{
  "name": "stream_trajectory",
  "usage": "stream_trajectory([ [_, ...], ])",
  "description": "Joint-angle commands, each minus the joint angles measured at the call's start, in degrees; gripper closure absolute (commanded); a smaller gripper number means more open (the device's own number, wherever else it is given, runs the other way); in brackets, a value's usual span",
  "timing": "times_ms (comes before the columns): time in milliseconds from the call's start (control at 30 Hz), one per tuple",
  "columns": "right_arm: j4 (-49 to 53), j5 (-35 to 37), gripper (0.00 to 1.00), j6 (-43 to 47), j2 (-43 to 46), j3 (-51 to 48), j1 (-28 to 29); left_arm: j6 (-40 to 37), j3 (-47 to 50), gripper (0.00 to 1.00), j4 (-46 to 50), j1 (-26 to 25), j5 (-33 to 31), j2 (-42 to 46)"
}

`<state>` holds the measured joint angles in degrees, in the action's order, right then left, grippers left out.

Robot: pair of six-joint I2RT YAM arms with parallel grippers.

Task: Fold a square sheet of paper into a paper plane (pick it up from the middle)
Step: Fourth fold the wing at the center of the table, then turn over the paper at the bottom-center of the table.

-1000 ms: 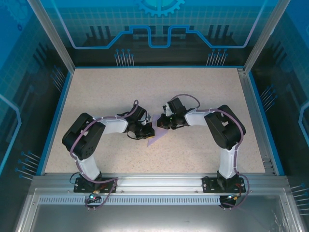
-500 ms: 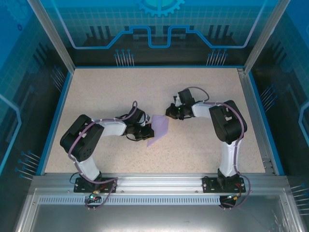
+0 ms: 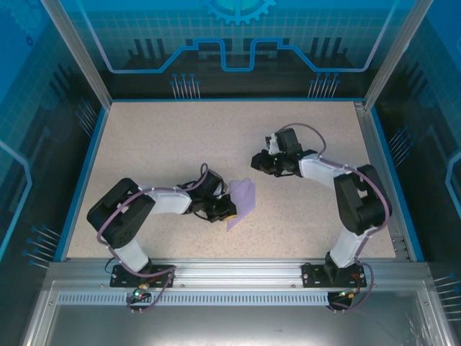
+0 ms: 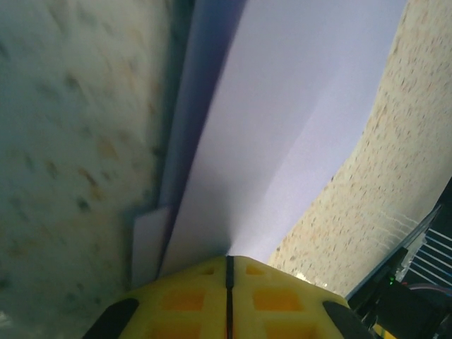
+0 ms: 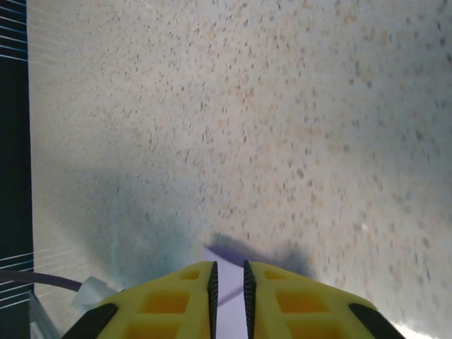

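Lavender paper sheet, partly folded, on the speckled table, just toward 6 o'clock from its centre. From above, read as a folded, many-sided patch tapering to a point at its 7 o'clock. From the left wrist, showed more: two layers, a narrow under-flap peeking out at 9 o'clock, and a soft crease running away from the yellow fingertips. Plain and unmarked; no dart shape yet.

Left gripper at the sheet's 9 o'clock edge, clenched to a hairline seam on that edge. Right gripper off at the sheet's 1 o'clock, apart from it. From its own wrist, seen released: a thin slit between yellow fingers, nothing held, a lavender corner just past the tips.

Half a second before, had sat touching the sheet's 1 o'clock edge; since then drew away toward 1 o'clock. A second before, had crowded over the sheet beside the left, hiding most of it.
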<state>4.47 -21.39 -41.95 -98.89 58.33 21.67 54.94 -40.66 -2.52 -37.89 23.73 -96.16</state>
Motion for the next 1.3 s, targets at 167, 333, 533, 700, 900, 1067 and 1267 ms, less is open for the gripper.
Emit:
stream_trajectory([
  [167,1.09,2.23,0.67,-4.06,8.39,-12.24,3.57,-6.27,-7.07,0.74,20.33,-0.76,-15.76,11.62],
  [333,-0.88,2.45,0.60,-7.01,8.26,-14.90,5.98,-12.43,-9.23,0.67,22.39,3.54,-13.89,10.43],
  [533,-1.20,2.93,0.57,-9.07,6.71,-15.22,7.88,-16.82,-12.84,0.61,21.81,5.05,-8.68,5.56],
  [700,-0.15,4.63,0.55,-10.20,5.75,-15.38,9.58,-17.42,-15.06,0.59,22.92,5.11,-9.27,2.18],
  [900,-1.60,4.61,0.54,-11.48,4.94,-17.07,9.79,-18.11,-16.62,0.59,24.10,5.03,-9.27,-0.83],
  [1067,-2.64,3.94,0.54,-11.85,3.95,-17.18,10.14,-18.20,-17.12,0.59,24.20,5.02,-8.67,-2.79],
  [1267,-8.34,0.60,0.60,-13.77,2.93,-18.41,10.08,-18.51,-18.08,0.61,24.33,4.94,-7.29,-5.49],
])
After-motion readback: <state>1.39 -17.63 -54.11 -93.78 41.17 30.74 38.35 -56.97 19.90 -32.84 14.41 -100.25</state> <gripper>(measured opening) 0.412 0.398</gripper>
